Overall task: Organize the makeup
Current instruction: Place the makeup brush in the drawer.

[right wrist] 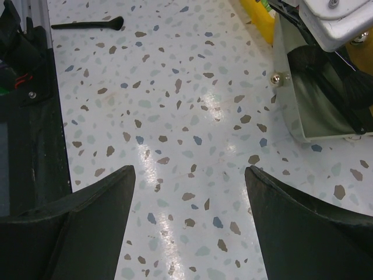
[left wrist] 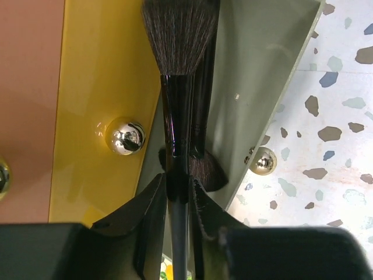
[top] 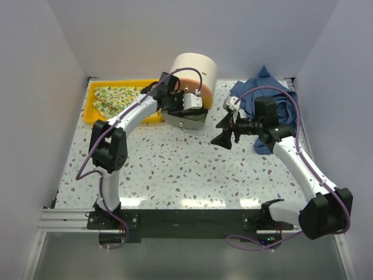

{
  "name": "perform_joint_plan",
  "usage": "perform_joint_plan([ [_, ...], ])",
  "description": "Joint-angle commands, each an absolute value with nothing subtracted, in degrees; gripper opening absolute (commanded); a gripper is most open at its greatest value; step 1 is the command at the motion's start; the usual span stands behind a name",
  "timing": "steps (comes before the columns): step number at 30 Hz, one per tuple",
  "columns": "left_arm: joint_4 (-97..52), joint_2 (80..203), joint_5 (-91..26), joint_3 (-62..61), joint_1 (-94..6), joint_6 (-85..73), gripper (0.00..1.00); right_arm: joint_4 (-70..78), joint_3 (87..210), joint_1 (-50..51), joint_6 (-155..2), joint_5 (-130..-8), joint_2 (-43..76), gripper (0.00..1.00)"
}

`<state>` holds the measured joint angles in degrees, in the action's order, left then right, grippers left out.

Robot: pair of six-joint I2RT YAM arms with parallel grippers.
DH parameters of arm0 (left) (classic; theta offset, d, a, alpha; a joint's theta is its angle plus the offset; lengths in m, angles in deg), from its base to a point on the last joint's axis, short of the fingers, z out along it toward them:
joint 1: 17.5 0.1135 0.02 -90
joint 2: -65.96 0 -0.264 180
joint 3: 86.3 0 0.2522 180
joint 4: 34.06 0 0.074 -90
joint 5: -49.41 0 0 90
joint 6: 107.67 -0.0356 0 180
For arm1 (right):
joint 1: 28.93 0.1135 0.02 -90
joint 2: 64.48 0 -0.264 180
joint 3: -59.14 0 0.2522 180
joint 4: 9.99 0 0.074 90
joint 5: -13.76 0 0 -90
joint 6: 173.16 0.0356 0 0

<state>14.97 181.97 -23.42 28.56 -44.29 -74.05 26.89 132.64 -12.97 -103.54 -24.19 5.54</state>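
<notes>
From above, we see the left arm (top: 139, 109) reaching to the upper middle of the frame, its wrist over a grey-green tray (top: 195, 121) that sits under a cream drum (top: 195, 70). The right gripper (top: 225, 133) hangs just right of centre, jaws spread and holding nothing. A yellow bin (top: 93, 115) with a leafy cloth (top: 116, 98) lies at upper left and a blue cloth (top: 262, 93) at upper right. We find no palettes or discs here.

In the left wrist view, the left gripper (left wrist: 179, 189) sits at bottom centre with the handle of a fluffy brush (left wrist: 178, 111) between its jaws. They stand close on both sides of it, but we cannot tell whether they pinch it or have let go. The brush points up the frame into the tray, and a fan brush (left wrist: 208, 174) lies beneath it.

In the right wrist view, the wide jaws frame bare table (right wrist: 175, 116). A loose brush (right wrist: 87, 24) lies at upper left, well apart from the tray at upper right.

We judge the brushes mostly sorted, with at least that one left to collect.
</notes>
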Motion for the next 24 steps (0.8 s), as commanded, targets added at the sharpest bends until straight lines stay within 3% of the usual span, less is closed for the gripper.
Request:
perform_joint_plan([
  [1, 12.4, 182.2, -23.4, 31.4, -44.4, -74.8, 0.3, 25.7, 133.6, -13.5, -103.0, -22.3, 5.4, 0.8],
  [3, 11.8, 182.2, -23.3, 31.3, -44.5, -74.3, 0.35, 25.7, 133.6, -13.5, -102.9, -22.4, 5.4, 0.8],
  [4, 11.7, 182.3, -23.4, 31.2, -44.6, -74.1, 0.46, 25.7, 133.6, -13.6, -102.9, -22.4, 5.4, 0.8],
  [6, 11.7, 182.2, -23.2, 30.9, -44.5, -73.7, 0.5, 25.7, 133.6, -13.6, -102.9, -22.2, 5.4, 0.8],
  [24, -3.7, 168.1, -13.8, 18.5, -44.3, -62.0, 0.53, 25.0, 133.2, -14.1, -102.4, -21.8, 5.1, 0.8],
])
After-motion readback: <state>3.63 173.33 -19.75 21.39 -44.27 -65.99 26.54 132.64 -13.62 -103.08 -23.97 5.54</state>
